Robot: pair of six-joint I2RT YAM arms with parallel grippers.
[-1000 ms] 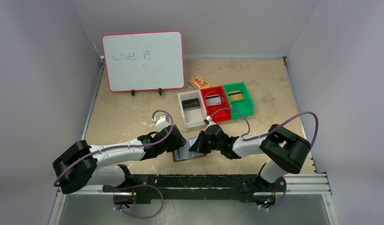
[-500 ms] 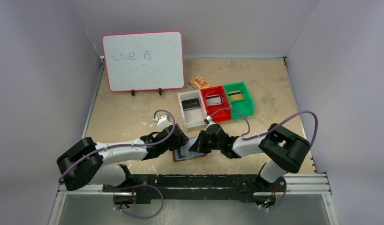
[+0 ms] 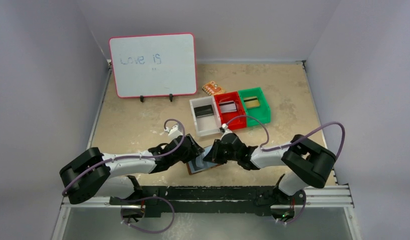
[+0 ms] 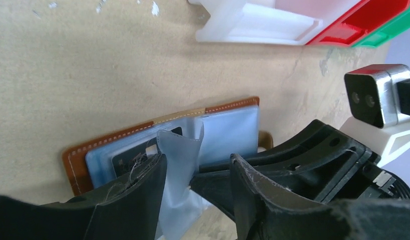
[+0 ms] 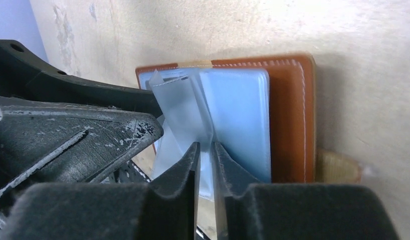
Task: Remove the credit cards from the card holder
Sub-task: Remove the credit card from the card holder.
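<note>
Now the right pincer (image 5: 205, 150) is slackened to a slit on the card holder (image 5: 293, 115) leaf; left pincer (image 4: 197, 172) held half-open, a clear pocket leaf between its fingers; credit card (image 4: 130, 159) left pocketed.

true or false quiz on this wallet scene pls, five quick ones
1. The card holder lies open on the table. True.
2. The green bin is empty. False: the green bin holds a gold-olive card.
3. A dark card sits in one of the holder's pockets. True.
4. The whiteboard is blank. False: the whiteboard reads "Love is".
5. The left gripper is shut tight. False: the left gripper is open, with a clear pocket leaf between its fingers.
</note>
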